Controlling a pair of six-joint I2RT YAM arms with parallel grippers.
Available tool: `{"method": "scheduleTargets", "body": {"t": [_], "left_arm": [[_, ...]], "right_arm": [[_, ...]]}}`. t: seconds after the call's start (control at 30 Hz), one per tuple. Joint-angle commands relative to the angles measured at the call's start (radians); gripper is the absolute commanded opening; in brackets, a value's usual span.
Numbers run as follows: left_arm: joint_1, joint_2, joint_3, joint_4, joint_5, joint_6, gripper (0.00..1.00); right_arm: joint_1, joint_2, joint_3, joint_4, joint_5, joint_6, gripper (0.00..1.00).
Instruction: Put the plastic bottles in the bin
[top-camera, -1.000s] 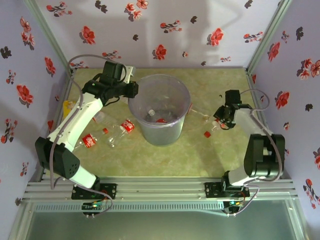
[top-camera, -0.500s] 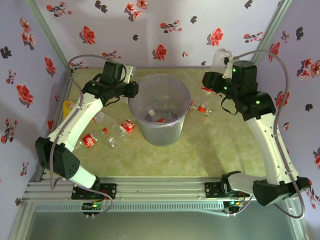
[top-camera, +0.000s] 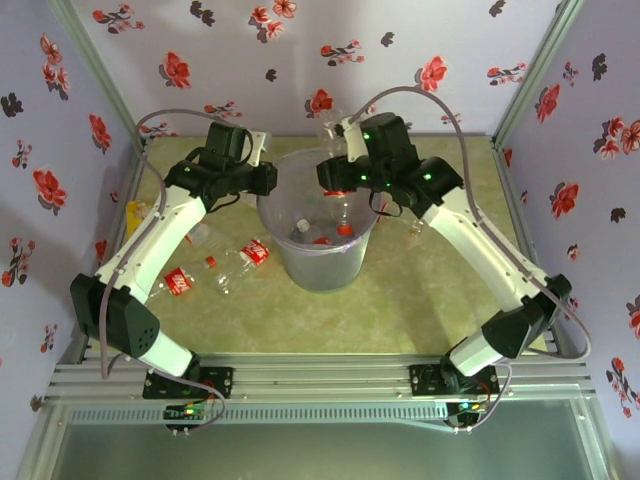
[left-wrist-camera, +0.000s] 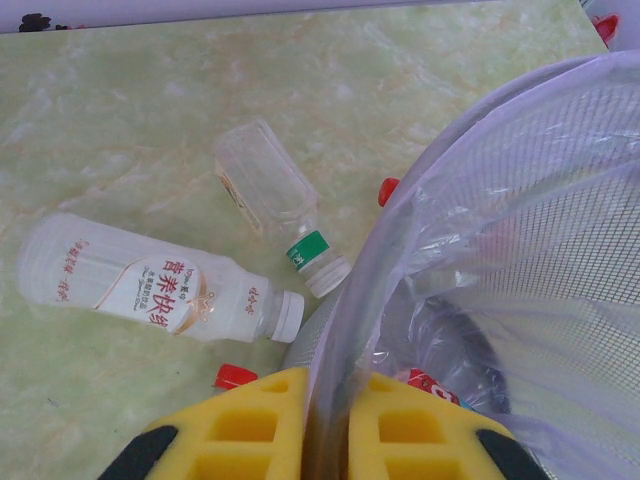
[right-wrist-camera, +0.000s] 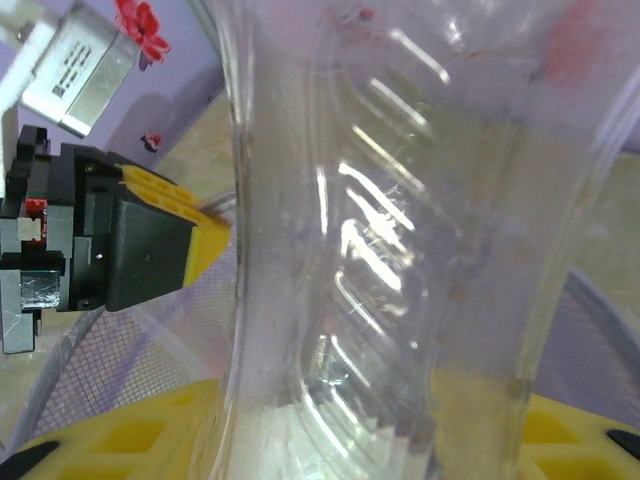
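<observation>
With my left pincer (left-wrist-camera: 330, 405) clamped on the rim of the round translucent grey-lilac plastic bin (top-camera: 310, 270), apparently to steady it, my right pincer (top-camera: 340, 178) pinched a clear red-capped plastic bottle (right-wrist-camera: 380, 250) cap-down over the opening.

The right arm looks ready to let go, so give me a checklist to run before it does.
1. Hold of right gripper on the clear red-capped plastic bottle: ok.
2. Bottle over the mouth of the round translucent grey-lilac bin, cap down: ok.
3. Bin rim clamped by left gripper: ok.
4. Room inside bin: ok, few bottles at the bottom.
5. Bottle's height above rim: cannot tell.
6. Table cleared of bottles: not ok, a milky white-capped bottle and others lie beside the bin.
</observation>
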Motion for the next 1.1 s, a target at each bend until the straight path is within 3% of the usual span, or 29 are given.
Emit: {"method": "scheduleTargets", "body": {"t": [0.0,0.67,1.07], "left_arm": [[0.005,-0.008,-0.025,0.041,-0.021,0.003,0.00],[0.006,-0.016,-0.030,0.046,-0.026,-0.002,0.00],[0.005,-0.020,-0.030,0.045,-0.026,0.000,0.00]], "right_arm": [[0.021,0.023,0.043,0.037,-0.035,-0.016,0.52],[0.088,0.132,-0.125,0.062,-0.175,0.054,0.59],[0.088,0.142,-0.200,0.100,-0.205,0.104,0.74]]}}
